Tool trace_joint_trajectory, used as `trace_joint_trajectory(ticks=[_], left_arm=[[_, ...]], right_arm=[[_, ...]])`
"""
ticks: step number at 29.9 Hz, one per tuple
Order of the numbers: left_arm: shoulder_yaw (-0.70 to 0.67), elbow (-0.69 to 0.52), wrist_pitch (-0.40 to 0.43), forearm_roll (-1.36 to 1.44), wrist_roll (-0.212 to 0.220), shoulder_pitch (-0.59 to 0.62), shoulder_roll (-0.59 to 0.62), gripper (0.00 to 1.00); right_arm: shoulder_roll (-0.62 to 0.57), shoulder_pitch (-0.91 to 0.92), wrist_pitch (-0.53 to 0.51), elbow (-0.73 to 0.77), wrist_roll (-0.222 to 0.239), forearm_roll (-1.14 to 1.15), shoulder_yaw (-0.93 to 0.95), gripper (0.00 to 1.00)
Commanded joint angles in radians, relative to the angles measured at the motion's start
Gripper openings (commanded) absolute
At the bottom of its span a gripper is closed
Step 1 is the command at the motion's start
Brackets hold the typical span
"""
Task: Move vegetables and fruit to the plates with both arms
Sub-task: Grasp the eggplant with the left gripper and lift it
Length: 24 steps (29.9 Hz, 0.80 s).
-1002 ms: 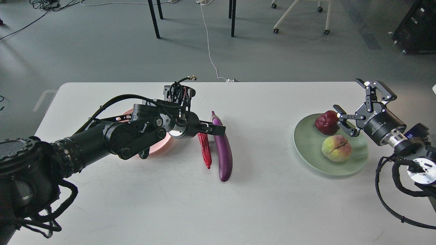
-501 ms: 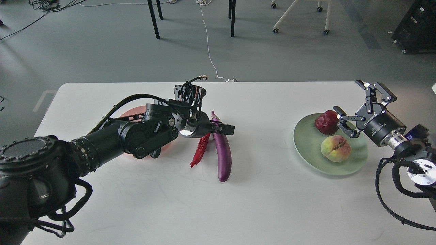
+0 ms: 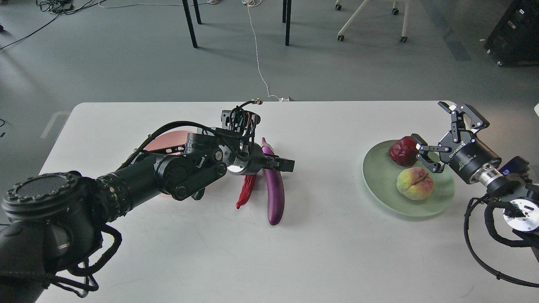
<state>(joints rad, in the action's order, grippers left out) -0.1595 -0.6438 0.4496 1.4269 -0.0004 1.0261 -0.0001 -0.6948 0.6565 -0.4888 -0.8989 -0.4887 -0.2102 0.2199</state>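
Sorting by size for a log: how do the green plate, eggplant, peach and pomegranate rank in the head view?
Largest to smallest:
1. green plate
2. eggplant
3. peach and pomegranate: too alike, and the right gripper partly hides the pomegranate.

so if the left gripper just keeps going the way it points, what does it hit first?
The left gripper points toward the robot's right, across the eggplant. Its fingers already sit over the eggplant's stem end, so that comes first; whether they touch or clear it is unclear. Beyond lies bare table.
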Motion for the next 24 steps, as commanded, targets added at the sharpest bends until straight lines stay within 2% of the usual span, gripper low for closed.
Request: trace_joint_trajectory(ticks=[1,3,5,8,13,15,21,24], left_arm=[[0.0,0.004,0.003,0.0,-0.007,-0.004,0.0,0.94],[0.0,0.004,0.007,-0.003,-0.007,-0.004,0.0,0.86],[0.0,0.004,0.011,-0.009,-0.006,-0.006,0.0,0.7],[0.006,0.004,0.009,-0.008,0.005,-0.004,0.0,0.26],[0.014,0.004,0.004,-0.008,0.01,-0.003,0.0,0.18],[0.012,0.004,0.003,-0.008,0.014,-0.001,0.0,0.12],[0.008,-0.008,0.004,-0.014,0.026,0.002,0.0,0.09],[-0.008,-0.025,0.0,-0.103,0.051,0.002,0.0,0.09]], right_arm=[[0.0,0.0,0.0,0.0,0.0,0.0,-0.001,0.96],[0.0,0.0,0.0,0.0,0.0,0.0,-0.001,0.96],[0.0,0.0,0.0,0.0,0.0,0.0,-0.001,0.96],[0.0,0.0,0.0,0.0,0.0,0.0,-0.001,0.96],[0.0,0.0,0.0,0.0,0.0,0.002,-0.001,0.96],[0.0,0.0,0.0,0.0,0.0,0.002,-0.001,0.96],[-0.002,0.0,0.0,0.0,0.0,0.002,-0.001,0.96],[-0.002,0.0,0.0,0.0,0.0,0.002,-0.001,0.96]])
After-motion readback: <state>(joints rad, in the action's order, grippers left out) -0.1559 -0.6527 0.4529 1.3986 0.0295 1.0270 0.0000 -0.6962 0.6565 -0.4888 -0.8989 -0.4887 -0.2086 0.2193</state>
